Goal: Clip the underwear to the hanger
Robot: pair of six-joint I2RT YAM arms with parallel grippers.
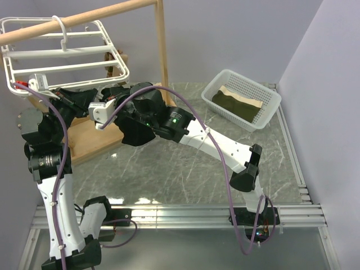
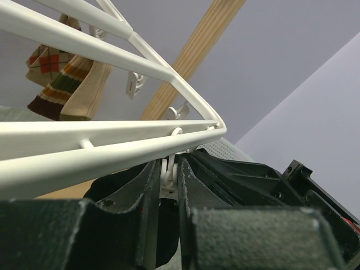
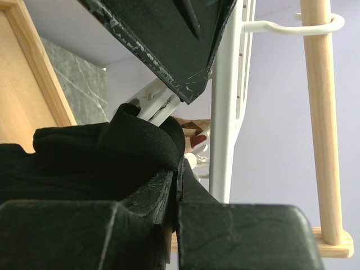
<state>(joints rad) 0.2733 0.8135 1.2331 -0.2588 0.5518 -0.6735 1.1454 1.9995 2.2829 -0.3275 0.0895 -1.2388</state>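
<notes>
The hanger (image 1: 67,53) hangs by its hook from a wooden pole (image 1: 84,19) at the far left of the desk (image 1: 185,169), and both arms reach in under its near edge. In the left wrist view, the left end effector (image 2: 169,194) is clenched on a small white clip (image 2: 167,181) that dangles just below the hanger's corner, the clip pinched in the narrow gap between the two fingers. The right end effector (image 3: 174,185) is clenched on the underwear (image 3: 84,163), gripping the black fabric near its waistband. The waistband is held up so that its folded edge touches the lower end of the white clip, just beneath the left arm's black finger. Whether the clip has bitten onto the fabric cannot be told. Striped and argyle socks (image 2: 56,84) hang from the hanger's far side. A white basket (image 1: 242,95) with a folded olive-and-tan cloth (image 1: 239,104) sits at the far right of the desk, well apart from both arms.
</notes>
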